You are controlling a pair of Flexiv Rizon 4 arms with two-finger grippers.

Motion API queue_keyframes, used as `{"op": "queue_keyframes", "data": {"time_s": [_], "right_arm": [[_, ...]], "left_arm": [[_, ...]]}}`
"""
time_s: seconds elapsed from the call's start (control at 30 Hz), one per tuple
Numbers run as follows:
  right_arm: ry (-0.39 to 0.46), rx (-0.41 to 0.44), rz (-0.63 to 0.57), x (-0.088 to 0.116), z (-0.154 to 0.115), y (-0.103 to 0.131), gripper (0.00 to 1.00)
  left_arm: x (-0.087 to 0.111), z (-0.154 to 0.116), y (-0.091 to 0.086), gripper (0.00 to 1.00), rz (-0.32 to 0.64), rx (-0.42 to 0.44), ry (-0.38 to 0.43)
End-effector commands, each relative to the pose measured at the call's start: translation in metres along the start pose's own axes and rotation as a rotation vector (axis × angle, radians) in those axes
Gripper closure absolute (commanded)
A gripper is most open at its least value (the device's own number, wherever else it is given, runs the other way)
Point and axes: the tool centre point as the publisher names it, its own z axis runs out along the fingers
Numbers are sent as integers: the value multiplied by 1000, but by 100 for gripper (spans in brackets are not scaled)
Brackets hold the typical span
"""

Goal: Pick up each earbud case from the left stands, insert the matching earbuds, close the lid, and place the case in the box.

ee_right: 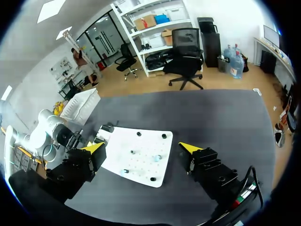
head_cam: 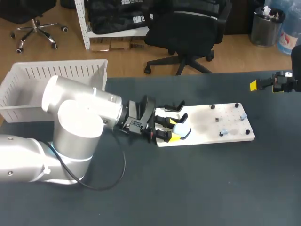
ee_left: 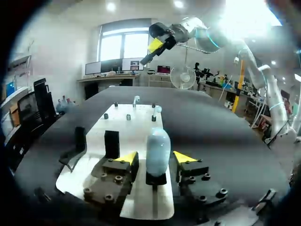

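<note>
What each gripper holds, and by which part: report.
The left gripper holds the earbud case by its sides; the right gripper is open, empty.

On my head camera a dark table [head_cam: 211, 188] spreads toward six o'clock, with wooden floor [head_cam: 127, 59] beyond it. A black office chair [head_cam: 183, 28] stands at twelve o'clock, a second chair [head_cam: 36, 29] at eleven, and a white shelf [head_cam: 86, 23] between them. My left wrist camera shows bright windows [ee_left: 123, 47] and ceiling lights [ee_left: 111, 6].
</note>
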Motion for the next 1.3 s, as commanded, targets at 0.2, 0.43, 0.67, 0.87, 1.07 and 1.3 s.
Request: {"op": "queue_keyframes", "data": {"time_s": [0.2,0.43,0.67,0.87,1.07,1.3], "right_arm": [[1,-2,-1,0,0,-1,0],[1,-2,-1,0,0,-1,0],[1,-2,-1,0,0,-1,0],[1,-2,-1,0,0,-1,0],[1,-2,-1,0,0,-1,0],[1,-2,-1,0,0,-1,0]], "left_arm": [[1,2,-1,56,6,-17,-17],[3,4,2,64,11,-25,-18],[3,4,-1,64,21,-20,-24],[-1,5,-1,62,24,-24,-32],[-2,5,0,65,25,-25,-38],[0,5,-1,100,27,-27,-37]]}}
